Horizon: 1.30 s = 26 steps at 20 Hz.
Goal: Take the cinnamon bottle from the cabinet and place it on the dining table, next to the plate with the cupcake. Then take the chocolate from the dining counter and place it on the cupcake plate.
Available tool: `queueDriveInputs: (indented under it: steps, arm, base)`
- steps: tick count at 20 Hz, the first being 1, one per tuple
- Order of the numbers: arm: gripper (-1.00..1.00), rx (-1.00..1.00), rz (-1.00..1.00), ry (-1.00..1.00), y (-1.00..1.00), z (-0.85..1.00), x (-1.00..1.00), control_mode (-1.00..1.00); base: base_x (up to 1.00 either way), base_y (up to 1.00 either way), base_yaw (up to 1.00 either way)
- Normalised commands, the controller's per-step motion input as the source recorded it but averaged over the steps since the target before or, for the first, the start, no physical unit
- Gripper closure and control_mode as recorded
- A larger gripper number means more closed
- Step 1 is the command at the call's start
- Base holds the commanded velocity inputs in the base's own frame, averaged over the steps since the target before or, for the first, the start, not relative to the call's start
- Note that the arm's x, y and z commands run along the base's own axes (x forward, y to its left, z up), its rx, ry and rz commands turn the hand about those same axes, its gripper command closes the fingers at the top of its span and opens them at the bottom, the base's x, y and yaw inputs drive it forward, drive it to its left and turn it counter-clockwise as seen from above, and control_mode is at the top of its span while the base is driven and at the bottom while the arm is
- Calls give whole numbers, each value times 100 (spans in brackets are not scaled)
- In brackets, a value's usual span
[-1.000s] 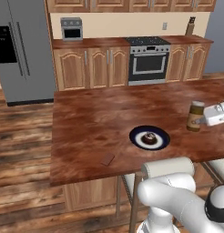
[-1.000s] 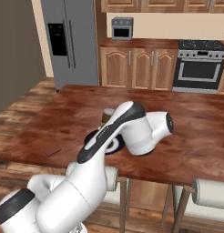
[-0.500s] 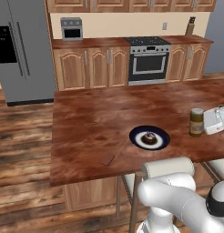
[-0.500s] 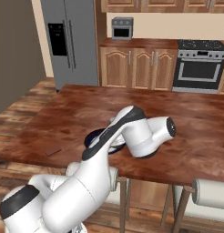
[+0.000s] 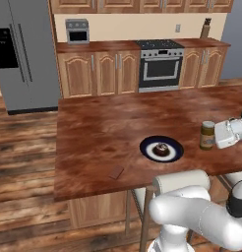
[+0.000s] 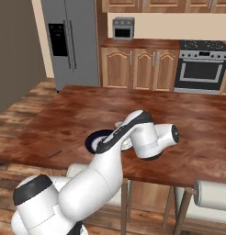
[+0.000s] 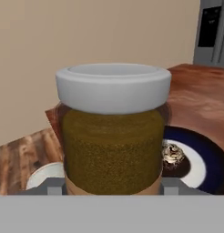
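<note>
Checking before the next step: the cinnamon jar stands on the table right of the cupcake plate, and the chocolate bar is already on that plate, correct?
Not quite. The chocolate bar lies on the table left of the plate, near the front edge, as the left base view shows. The cinnamon jar is still held above the table, right of the plate, which holds the cupcake.

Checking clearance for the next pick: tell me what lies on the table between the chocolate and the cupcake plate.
Only bare table. In the left base view the stretch from the chocolate to the plate holds nothing.

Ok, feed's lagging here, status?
Gripper shut on cinnamon bottle, upright above dining table beside plate. Chocolate untouched near table edge. Nothing in the way.
</note>
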Motion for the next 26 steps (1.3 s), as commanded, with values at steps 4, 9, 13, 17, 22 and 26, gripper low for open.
queueDriveInputs:
  steps: [4, 9, 13, 17, 22, 26]
  arm:
    - [100, 5, 16, 2, -22, -32, 26, -100]
    - [100, 0, 6, 0, -19, -22, 25, -100]
    - [100, -4, 1, -8, -6, -28, 22, -100]
    - [100, 0, 3, -8, 0, -35, 23, -100]
    - [100, 0, 2, -4, 0, -40, 23, -100]
    - [100, 0, 7, -1, -2, -31, 38, -100]
  base:
    - [0, 0, 0]
    - [0, 0, 0]
    - [0, 0, 0]
    - [0, 0, 0]
    - [0, 0, 0]
    - [0, 0, 0]
